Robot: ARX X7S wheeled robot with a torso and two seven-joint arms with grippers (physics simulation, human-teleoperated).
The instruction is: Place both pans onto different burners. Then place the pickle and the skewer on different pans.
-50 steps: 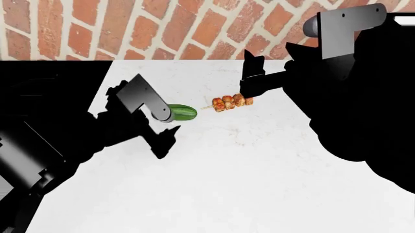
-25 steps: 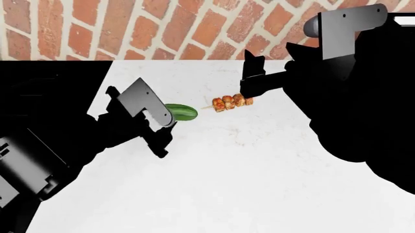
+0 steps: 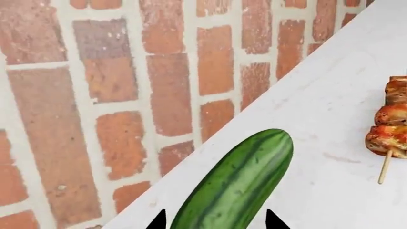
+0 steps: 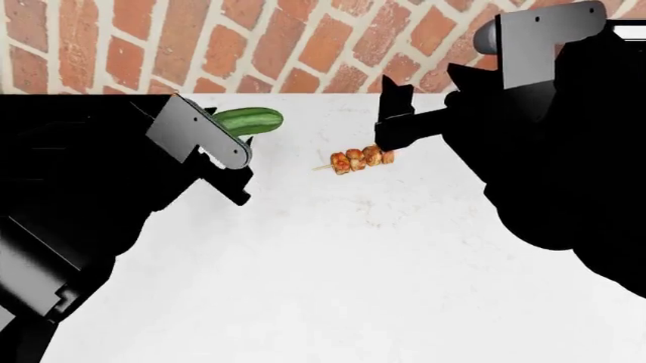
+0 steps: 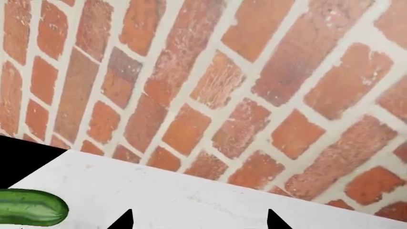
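Observation:
The green pickle [image 4: 253,119] hangs above the white counter near the brick wall, held in my left gripper [image 4: 224,125], which is shut on its near end. In the left wrist view the pickle [image 3: 239,179] runs out from between the two dark fingertips. The skewer [image 4: 361,159] with orange-brown meat chunks lies on the counter in the middle, also in the left wrist view as the skewer [image 3: 389,131]. My right gripper [image 4: 392,125] stands open just behind the skewer's right end, nothing between its fingers. The pans and the burners are out of view.
A red brick wall [image 4: 253,45] closes off the back of the white counter [image 4: 353,265]. A black surface [image 4: 71,121] borders the counter on the left. The right arm's dark bulk [image 4: 565,166] covers the right side.
My left gripper closed on the pickle and carried it up off the counter, back and to the left toward the wall. The skewer and the right gripper stayed put.

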